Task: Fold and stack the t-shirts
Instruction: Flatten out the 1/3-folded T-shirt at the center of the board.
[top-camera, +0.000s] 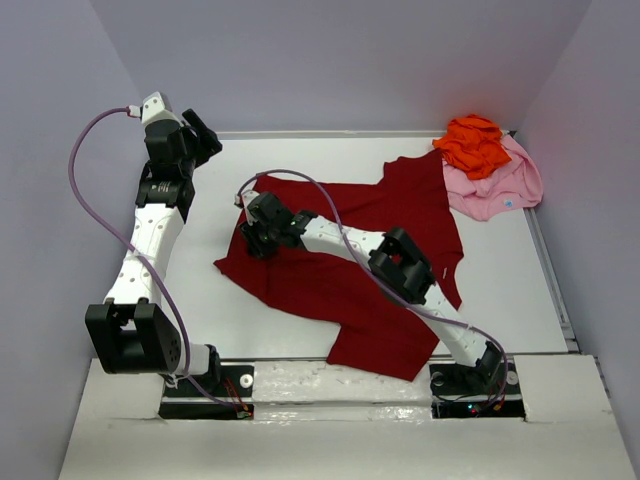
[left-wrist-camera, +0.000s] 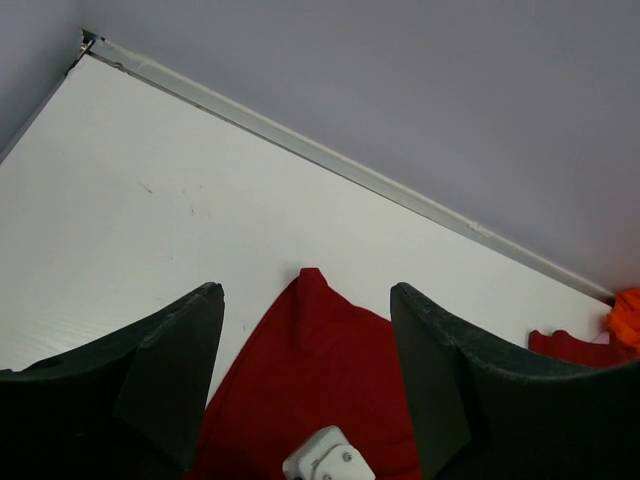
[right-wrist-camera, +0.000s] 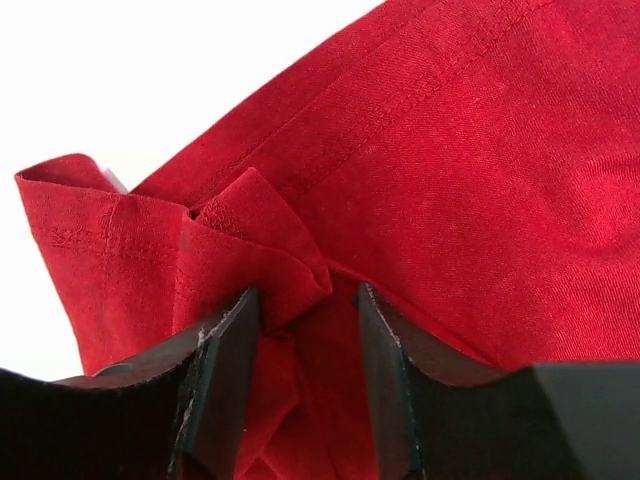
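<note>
While the red shirt (top-camera: 405, 205) is lying sprawled across the table (top-camera: 520, 290), the right gripper (top-camera: 258, 235) is sitting low on its left edge, jaws standing narrowly apart astride a bunched fold, not visibly clamping it. The cloth is spreading away to that gripper's right. The left gripper (top-camera: 203, 135) is hanging wide and holding nothing over the far left, so the right arm is nearer. The orange shirt (top-camera: 472, 143) is lying atop the pink shirt (top-camera: 495, 190), far right corner; no bin showing.
</note>
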